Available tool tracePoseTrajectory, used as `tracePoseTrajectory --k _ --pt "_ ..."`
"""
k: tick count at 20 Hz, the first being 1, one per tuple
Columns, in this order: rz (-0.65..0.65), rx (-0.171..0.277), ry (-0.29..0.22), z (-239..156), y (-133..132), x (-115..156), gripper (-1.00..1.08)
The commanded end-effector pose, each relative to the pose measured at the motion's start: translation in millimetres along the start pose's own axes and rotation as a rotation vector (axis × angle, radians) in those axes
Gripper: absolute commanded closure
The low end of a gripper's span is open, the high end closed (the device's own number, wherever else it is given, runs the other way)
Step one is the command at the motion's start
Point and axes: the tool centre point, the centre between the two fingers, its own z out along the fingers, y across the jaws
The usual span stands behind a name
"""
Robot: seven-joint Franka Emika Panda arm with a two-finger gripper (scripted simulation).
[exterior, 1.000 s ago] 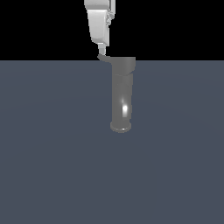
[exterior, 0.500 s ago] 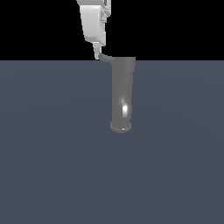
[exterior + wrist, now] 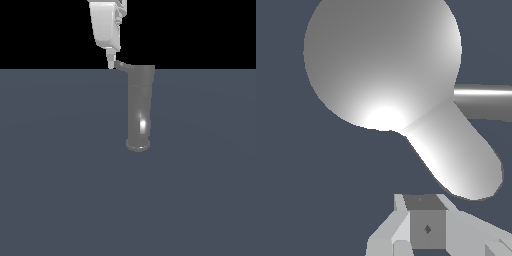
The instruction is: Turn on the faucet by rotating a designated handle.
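Right now the faucet (image 3: 139,107) stands upright on the flat grey-blue floor (image 3: 55,190), roughly in the middle across the exterior view and toward the far edge of that surface, its flared base planted and a bright glint low on its body. Its handle (image 3: 121,65) juts out sideways from the top, toward the exterior view's left. The white gripper (image 3: 111,64) hangs down from above with its tip right at the handle's rounded end, touching it or as good as touching; I can't settle which. The wrist view looks straight down on the faucet's round top (image 3: 381,60), with the handle (image 3: 456,155) reaching out toward the fingertips (image 3: 426,225), which sit just beyond its end. Whether the claw is spread or pressed together I cannot tell; only a blocky cluster of finger parts shows.

As for progress, I'd judge the approach finished and the turning itself mostly ahead. What's left is to push the lever sideways around the cylinder until it has swung far enough.
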Motion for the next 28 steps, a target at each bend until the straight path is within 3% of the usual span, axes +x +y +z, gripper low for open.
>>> tracePoseTrajectory --k 1,14,15,28 --pt "0.015 -0.006 0.004 -0.1 9.2 12.8 1.08" --pt "0.017 -0.01 0.004 -0.8 45.5 30.8 1.08" --pt "-0.014 -0.008 0.001 -0.5 43.3 11.6 1.08" --pt "0.017 -0.01 0.004 -1.3 65.3 96.9 1.08"
